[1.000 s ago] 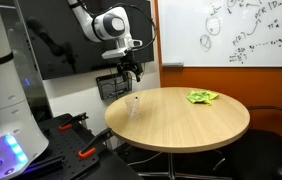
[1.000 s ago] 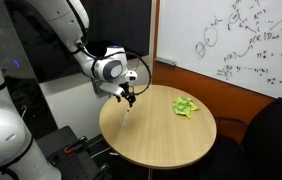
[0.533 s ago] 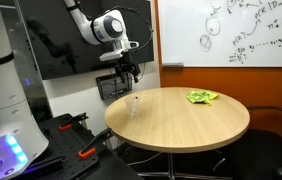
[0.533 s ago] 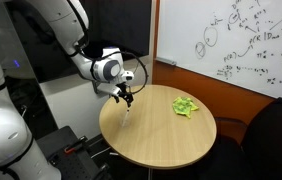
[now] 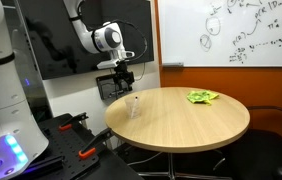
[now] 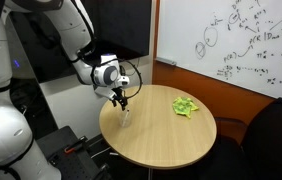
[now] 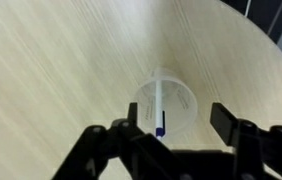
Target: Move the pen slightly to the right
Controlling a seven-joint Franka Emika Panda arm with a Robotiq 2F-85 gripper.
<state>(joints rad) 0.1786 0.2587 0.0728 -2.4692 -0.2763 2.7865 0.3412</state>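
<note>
A white pen with a blue tip (image 7: 159, 110) stands inside a clear plastic cup (image 7: 165, 100) on the round wooden table (image 7: 51, 70). The cup shows near the table's edge in both exterior views (image 5: 133, 107) (image 6: 125, 118). My gripper (image 7: 176, 125) hangs open just above the cup, with one finger (image 7: 224, 118) on each side of it, holding nothing. It also shows in both exterior views (image 5: 123, 80) (image 6: 120, 100), a little above the cup.
A crumpled green cloth (image 5: 202, 97) (image 6: 185, 105) lies on the table's far side. A whiteboard (image 5: 231, 30) hangs behind the table. A dark monitor (image 5: 56, 40) stands behind the arm. Black and red clamps (image 5: 76, 125) lie below the table edge.
The gripper has moved sideways and a little down, coming over the cup. The cup and pen have not moved.
</note>
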